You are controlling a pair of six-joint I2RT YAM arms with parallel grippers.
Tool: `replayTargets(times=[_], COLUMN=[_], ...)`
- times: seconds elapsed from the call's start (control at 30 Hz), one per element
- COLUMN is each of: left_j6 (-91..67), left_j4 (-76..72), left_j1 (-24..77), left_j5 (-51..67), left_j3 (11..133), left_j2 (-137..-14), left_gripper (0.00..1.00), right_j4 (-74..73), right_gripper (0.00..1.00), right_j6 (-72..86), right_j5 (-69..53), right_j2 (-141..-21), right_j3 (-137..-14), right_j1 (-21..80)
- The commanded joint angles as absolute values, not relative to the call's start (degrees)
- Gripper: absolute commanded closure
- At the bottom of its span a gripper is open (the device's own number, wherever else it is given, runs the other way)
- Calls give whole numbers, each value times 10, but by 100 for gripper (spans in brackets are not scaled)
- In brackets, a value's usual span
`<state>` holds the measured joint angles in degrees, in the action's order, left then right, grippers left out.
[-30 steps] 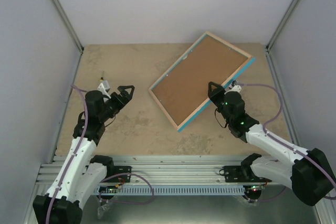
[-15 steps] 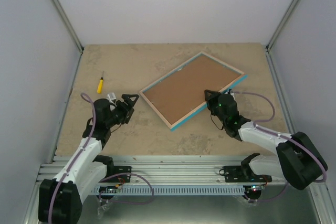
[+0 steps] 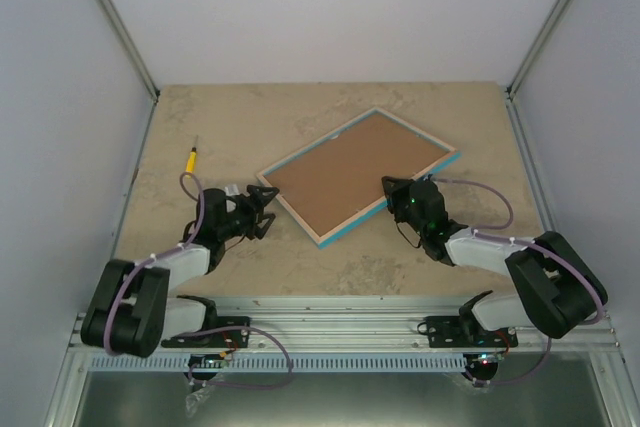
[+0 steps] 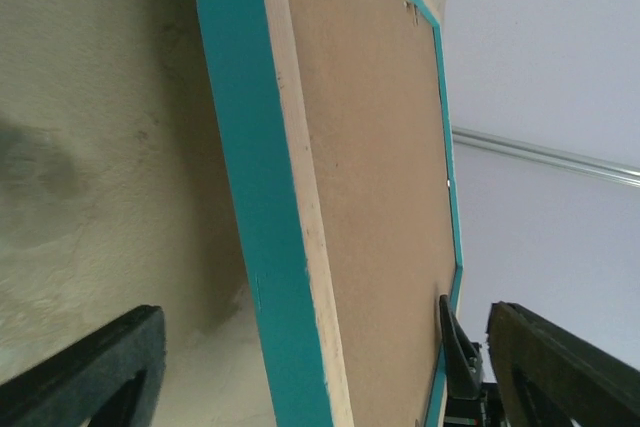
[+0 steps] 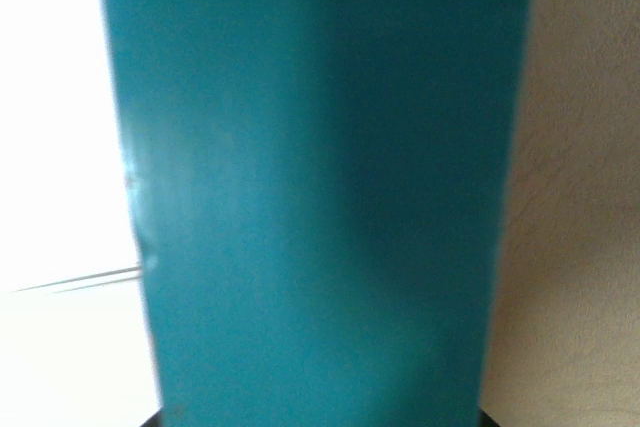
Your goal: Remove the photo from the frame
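The frame (image 3: 350, 167) is held back up above the table, showing brown board edged in pale wood, with a turquoise rim. The photo is hidden, face down inside it. My right gripper (image 3: 393, 188) is shut on the frame's near right edge. In the right wrist view that turquoise edge (image 5: 320, 197) fills the picture. My left gripper (image 3: 264, 203) is open just off the frame's near left corner. In the left wrist view (image 4: 322, 317) the frame's edge (image 4: 240, 147) runs up between my spread fingers (image 4: 90, 367), not touched by them.
A small yellow-handled screwdriver (image 3: 190, 158) lies at the left of the table, beyond my left arm. White walls with metal posts close in the table on three sides.
The frame has come down from a raised tilt to nearly flat and shifted left and nearer. Both arms have dropped low. My left gripper has moved right, up to the frame's corner.
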<state>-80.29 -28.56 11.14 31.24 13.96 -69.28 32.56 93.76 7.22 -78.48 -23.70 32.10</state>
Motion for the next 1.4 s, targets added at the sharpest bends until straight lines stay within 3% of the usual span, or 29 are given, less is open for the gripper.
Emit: replayTargets(times=[0.0,0.17,0.4,0.53,0.73,0.9,1.03,1.2,1.37], left_j6=[-840,-873,-899,-908,-893,-878,-853,-764,-653], left_j4=[-432,-539,-639,-676,-693,-683,-637,-487,-287], left_j1=[119,132,140,140,140,139,136,131,130], left_j5=[349,360,367,375,391,404,417,421,416], left_j3=[145,142,138,137,135,136,145,174,228], left_j2=[-763,-837,-906,-934,-954,-957,-944,-900,-882], left_gripper=[14,25,56,76,90,97,100,100,100], right_j4=[360,359,347,311,212,114,3,-112,-174], right_gripper=[83,76,67,54,29,14,8,4,2], right_j6=[958,961,950,922,867,808,742,583,378], right_j5=[50,39,31,29,18,-12,-46,-44,-7], right_j2=[-793,-795,-785,-765,-723,-690,-658,-637,-690], right_j3=[-235,-236,-235,-249,-266,-286,-298,-341,-452], right_j1=[321,321,321,321,307,274,240,189,168])
